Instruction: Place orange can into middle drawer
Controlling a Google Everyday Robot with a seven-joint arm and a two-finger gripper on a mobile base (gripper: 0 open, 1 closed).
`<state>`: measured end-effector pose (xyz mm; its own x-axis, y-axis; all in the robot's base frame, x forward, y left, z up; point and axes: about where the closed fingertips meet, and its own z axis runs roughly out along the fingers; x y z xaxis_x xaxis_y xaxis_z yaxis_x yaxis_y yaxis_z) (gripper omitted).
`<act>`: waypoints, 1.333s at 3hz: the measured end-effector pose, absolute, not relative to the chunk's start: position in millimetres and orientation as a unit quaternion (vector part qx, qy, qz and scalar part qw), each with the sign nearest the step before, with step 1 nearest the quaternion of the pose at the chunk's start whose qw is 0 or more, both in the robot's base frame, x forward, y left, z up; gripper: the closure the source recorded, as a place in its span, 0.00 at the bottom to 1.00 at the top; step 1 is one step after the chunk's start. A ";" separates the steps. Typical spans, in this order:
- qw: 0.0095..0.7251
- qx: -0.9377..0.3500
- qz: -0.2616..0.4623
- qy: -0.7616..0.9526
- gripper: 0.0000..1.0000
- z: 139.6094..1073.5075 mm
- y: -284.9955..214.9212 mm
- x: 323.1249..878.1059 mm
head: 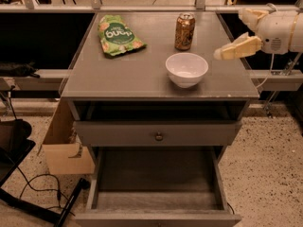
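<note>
A cardboard box (64,148) sits on the speckled floor to the left of a grey cabinet (142,82), where a green snack bag (118,34) lies flat towards the back left of the top. The orange can (184,30) stands upright near the back of the cabinet top, right of the bag and just behind a white bowl (186,69), touching neither. Below, a drawer front (118,134) with a small round knob is closed, while the middle drawer (156,176) beneath it is pulled out towards the camera, its flat grey floor in view. Over the cabinet's right edge the robot's gripper (228,34) hovers with its two pale fingers spread apart, right of the can and bowl and clear of both
</note>
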<state>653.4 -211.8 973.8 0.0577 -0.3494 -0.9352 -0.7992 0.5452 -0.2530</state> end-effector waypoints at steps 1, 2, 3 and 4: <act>0.605 -0.401 0.208 0.656 0.00 973.8 -204.8 683.8; 0.638 -0.331 0.226 0.658 0.00 974.1 -190.4 735.8; 0.665 -0.283 0.241 0.648 0.00 971.1 -172.0 783.0; 0.674 -0.268 0.232 0.649 0.00 964.4 -159.9 817.7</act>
